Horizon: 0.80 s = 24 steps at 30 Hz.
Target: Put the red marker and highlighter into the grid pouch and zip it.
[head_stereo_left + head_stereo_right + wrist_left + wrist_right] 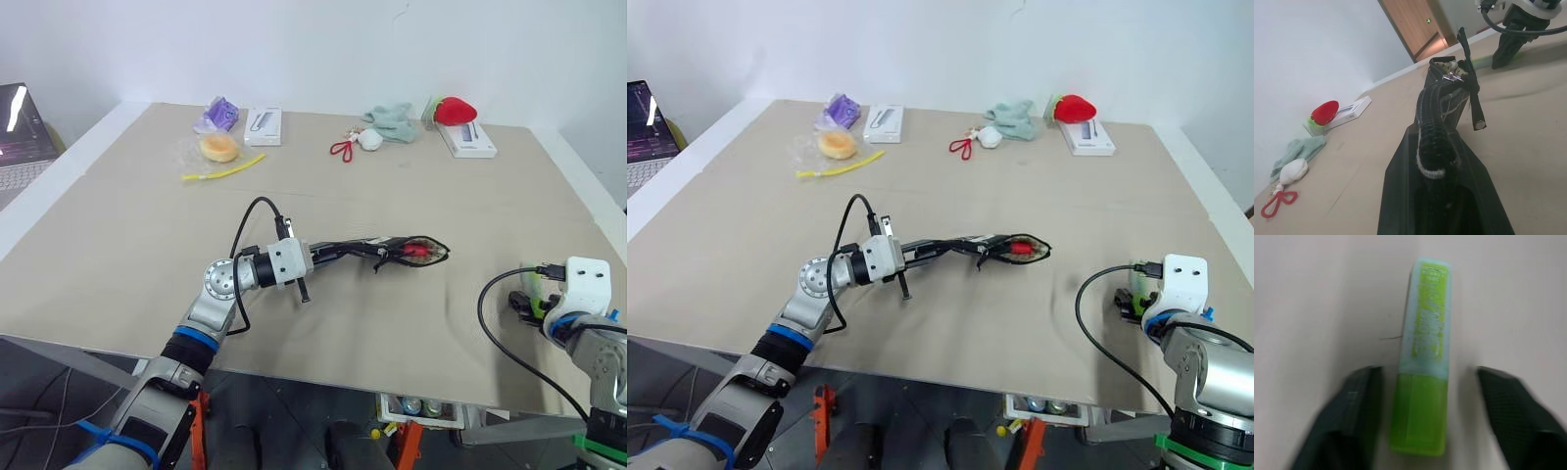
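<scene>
The grid pouch (pixel 392 250) is held level just above the table's middle, and my left gripper (pixel 328 257) is shut on its near end. Its mouth gapes toward the right, and the red marker (pixel 419 251) shows inside it. The black zip cord (pixel 1471 93) hangs from the pouch. The light-green highlighter (pixel 1425 382) lies flat near the table's front right edge. My right gripper (pixel 1428 377) is open and reaches down over it, one finger on each side with a gap on both sides.
Along the back of the table lie a purple item (pixel 217 116), a bun in plastic (pixel 217 147), a yellow strip (pixel 223 171), two white boxes (pixel 263 126) (pixel 468 139), a red keychain (pixel 342 149), a teal cloth (pixel 392 121) and a strawberry toy (pixel 455 111). A laptop (pixel 15 137) sits at far left.
</scene>
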### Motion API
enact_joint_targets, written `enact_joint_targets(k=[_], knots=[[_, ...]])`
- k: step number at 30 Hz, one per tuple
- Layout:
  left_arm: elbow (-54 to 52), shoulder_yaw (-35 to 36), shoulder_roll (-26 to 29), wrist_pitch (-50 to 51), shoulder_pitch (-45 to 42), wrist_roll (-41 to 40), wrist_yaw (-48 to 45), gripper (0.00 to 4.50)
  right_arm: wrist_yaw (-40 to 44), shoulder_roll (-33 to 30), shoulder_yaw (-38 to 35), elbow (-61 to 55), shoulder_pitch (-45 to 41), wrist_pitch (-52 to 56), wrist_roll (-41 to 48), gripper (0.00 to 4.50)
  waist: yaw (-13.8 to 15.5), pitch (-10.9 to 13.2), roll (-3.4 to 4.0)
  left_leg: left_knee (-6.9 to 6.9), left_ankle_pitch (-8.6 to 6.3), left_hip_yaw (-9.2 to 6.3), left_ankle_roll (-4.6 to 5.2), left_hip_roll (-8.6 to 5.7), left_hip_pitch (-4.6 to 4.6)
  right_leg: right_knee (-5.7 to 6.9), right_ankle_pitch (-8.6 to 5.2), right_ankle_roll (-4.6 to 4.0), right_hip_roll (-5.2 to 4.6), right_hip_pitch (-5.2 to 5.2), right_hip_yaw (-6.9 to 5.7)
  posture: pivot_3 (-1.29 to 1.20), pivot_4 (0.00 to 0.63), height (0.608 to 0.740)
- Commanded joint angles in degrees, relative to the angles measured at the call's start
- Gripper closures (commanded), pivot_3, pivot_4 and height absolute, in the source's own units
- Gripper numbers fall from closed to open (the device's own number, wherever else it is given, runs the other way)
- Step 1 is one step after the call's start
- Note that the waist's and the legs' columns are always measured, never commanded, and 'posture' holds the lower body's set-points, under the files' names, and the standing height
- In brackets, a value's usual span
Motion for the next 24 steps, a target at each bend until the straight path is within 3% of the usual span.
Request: enact_joint_targets(k=[1, 2, 4, 10, 15, 18, 24], knots=[[-1.7, 1.0, 0.1, -0.4, -0.2, -0.4, 0.5, 4.5, 0.9, -1.9, -0.6, 1.3, -0.5, -1.0, -0.5, 2.92, 0.1, 0.0, 0.0, 0.01, 0.0, -0.02, 0.0, -0.01, -0.01, 0.0, 0.0, 0.0, 0.0, 0.01, 0.0, 0.0, 0.15, 0.728], [-1.7, 1.0, 0.1, -0.4, -0.2, -0.4, 0.6, 4.5, 1.4, -2.3, -0.6, 1.4, -0.7, -1.5, -0.4, 3.32, 0.1, 0.0, 0.0, 0.01, 0.0, -0.03, 0.0, -0.02, -0.02, 0.0, -0.01, 0.01, -0.01, 0.01, 0.0, 0.0, 0.15, 0.728], [-1.8, 1.1, 0.2, -0.4, -0.2, -0.3, 0.7, 4.5, 2.5, -3.2, -1.1, 1.0, -1.9, -4.0, -0.1, 3.45, 0.0, 0.0, 0.0, 0.01, 0.0, -0.02, 0.01, -0.03, -0.04, -0.02, -0.02, 0.03, -0.01, 0.01, 0.02, 0.0, 0.15, 0.728], [-1.8, 1.1, 0.3, -0.3, -0.2, -0.3, 0.8, 4.5, 28.8, -14.6, 7.1, -9.6, 2.0, -31.7, 2.6, 3.45, -0.4, 0.2, 0.54, -0.07, -0.02, 0.03, 0.04, -0.07, -0.07, -0.02, -0.05, 0.13, 0.03, -0.13, 0.14, 0.0, 0.15, 0.728], [-1.3, 0.9, 0.2, -0.4, -0.5, -0.2, 0.5, 4.5, 48.2, -23.9, 5.7, -14.7, 7.4, -36.4, 9.5, 3.45, 0.1, 0.2, 0.45, -0.07, -0.03, -0.26, 0.05, -0.01, -0.17, -0.03, -0.12, 0.05, 0.1, -0.07, -0.14, 0.0, 0.15, 0.728], [-1.1, 0.8, 0.3, -0.7, -0.7, 0.1, 0.5, 4.5, 52.1, -28.4, 7.9, -12.7, 8.1, -40.1, 7.0, 3.45, 0.1, 0.3, 0.36, 0.07, -0.02, -0.21, 0.05, -0.15, -0.3, -0.11, -0.12, 0.17, -0.08, -0.06, -0.08, 0.0, 0.15, 0.728], [-1.5, 0.8, 0.4, -0.7, -0.5, 0.2, 0.6, 4.5, 51.6, -29.6, 15.5, -6.5, 4.1, -47.7, -0.3, 3.45, 0.0, 0.4, 0.23, 0.16, 0.03, -0.22, 0.03, -0.15, -0.29, -0.16, -0.01, 0.15, -0.05, -0.03, -0.07, 0.0, 0.15, 0.728]])
